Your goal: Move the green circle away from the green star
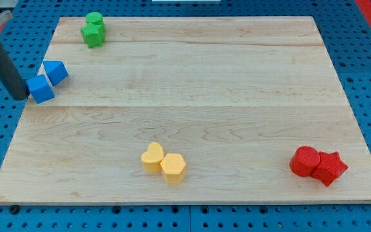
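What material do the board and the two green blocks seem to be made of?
The pale board looks like unfinished or lightly sealed wood: visible grain lines and plank seams, with a matte surface. The green circle block and green star block touching it look like moulded or printed plastic: uniform saturated colour, slight sheen, though that is uncertain.

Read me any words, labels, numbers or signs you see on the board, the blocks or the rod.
None: no text shows anywhere.
Wooden board: bare wood grain only.
Green, blue, yellow and red blocks: plain, unmarked.
Dark rod, my tip left of the blue blocks: no label visible.
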Motion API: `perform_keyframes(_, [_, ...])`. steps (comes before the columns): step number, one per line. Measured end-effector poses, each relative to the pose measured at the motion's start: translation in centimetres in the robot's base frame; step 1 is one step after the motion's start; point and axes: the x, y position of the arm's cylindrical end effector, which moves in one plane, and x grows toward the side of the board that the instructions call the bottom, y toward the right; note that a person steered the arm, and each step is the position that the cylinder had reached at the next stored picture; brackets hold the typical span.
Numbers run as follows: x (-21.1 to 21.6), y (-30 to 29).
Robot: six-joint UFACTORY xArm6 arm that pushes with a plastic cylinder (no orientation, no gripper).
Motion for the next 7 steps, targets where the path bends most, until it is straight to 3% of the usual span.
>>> perform_keyframes(1, [-0.1, 2.0])
perform_keyframes(4, [-0.4, -1.1])
perform_keyframes(6, [5.5, 0.2])
perform_keyframes(7, [5.5, 0.2])
